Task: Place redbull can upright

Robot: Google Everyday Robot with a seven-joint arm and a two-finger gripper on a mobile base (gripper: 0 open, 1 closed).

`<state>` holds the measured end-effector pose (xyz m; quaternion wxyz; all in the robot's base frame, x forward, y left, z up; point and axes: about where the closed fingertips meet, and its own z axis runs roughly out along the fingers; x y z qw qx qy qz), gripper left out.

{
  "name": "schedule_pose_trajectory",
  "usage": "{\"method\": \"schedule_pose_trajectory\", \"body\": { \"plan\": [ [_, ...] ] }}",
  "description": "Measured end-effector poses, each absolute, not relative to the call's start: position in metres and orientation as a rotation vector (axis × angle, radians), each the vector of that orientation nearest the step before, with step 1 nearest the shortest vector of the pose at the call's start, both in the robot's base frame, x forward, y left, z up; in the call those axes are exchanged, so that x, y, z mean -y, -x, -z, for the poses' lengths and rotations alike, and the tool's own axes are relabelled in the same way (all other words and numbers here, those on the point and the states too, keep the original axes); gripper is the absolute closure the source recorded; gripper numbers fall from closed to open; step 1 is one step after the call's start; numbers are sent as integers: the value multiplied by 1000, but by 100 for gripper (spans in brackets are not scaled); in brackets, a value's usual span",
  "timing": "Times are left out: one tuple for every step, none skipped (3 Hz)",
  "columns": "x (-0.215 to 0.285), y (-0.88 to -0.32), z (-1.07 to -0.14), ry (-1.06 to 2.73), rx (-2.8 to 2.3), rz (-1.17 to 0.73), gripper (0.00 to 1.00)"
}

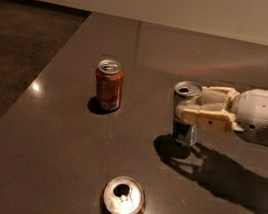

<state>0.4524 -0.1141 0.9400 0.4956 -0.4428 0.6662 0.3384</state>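
Observation:
The redbull can is slim, silver and blue, and stands nearly upright right of the table's middle, its base at or just above the surface over its shadow. My gripper comes in from the right on a white arm. Its cream fingers are shut around the can's upper half, one on each side. The can's open silver top shows above the fingers.
A red-orange soda can stands upright to the left on the dark table. A brownish can with a wide silver top stands at the front edge of view. The table's left edge borders a dark floor.

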Motion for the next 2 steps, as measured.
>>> {"method": "schedule_pose_trajectory", "body": {
  "plan": [
    [114,-456,-937,1048,-1556,-858,100],
    [113,-459,-932,1040,-1507,-878,100]
  ]
}}
